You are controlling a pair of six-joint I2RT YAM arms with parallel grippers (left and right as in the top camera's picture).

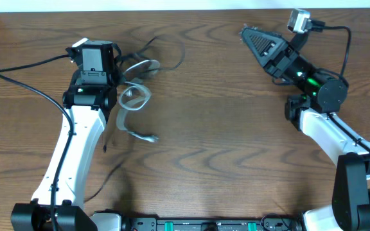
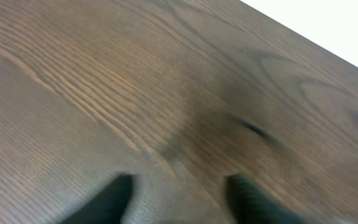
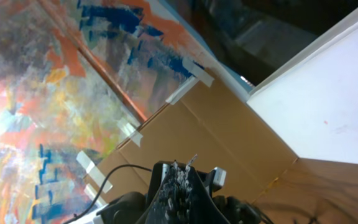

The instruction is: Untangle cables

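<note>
From above, thin looping cables (image 1: 148, 96), black and one white, lie tangled just right of the left gripper (image 1: 97, 51); the right gripper (image 1: 252, 35), well apart, tapers to a closed, empty point. In the left wrist view, blurred dark fingertips (image 2: 114, 199) stand parted, holding nothing, over the grained wooden table (image 2: 104, 93). In the right wrist view, the ridged jaws are pressed together.

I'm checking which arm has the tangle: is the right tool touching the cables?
Apart. The overhead view shows the right tool far across bare table from the cables, which lie beside the left arm.
</note>
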